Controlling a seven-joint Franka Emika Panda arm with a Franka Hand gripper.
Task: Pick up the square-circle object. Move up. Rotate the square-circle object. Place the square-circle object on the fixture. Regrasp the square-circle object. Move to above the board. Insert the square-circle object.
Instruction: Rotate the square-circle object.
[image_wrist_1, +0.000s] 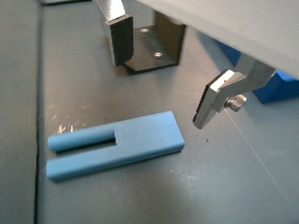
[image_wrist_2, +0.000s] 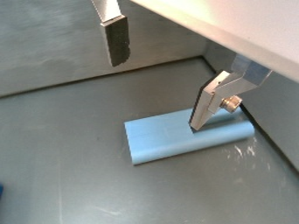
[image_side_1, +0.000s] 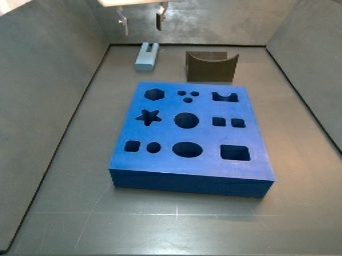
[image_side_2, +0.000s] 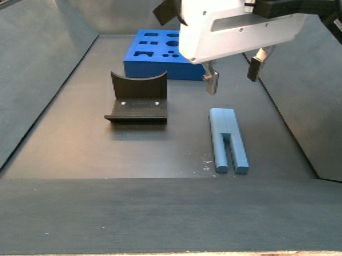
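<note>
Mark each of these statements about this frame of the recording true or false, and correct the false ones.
1. The end effector hangs open above the floor, holding nothing. True.
2. The square-circle object is clamped between the fingers. False: it lies flat on the floor below the open fingers, untouched.
3. The fixture is empty. True: nothing sits in its notch.
4. The square-circle object already sits in a hole of the board. False: it lies on the floor apart from the board, beside the fixture.
5. In a wrist view, one end of the square-circle object shows a slot. True.
</note>
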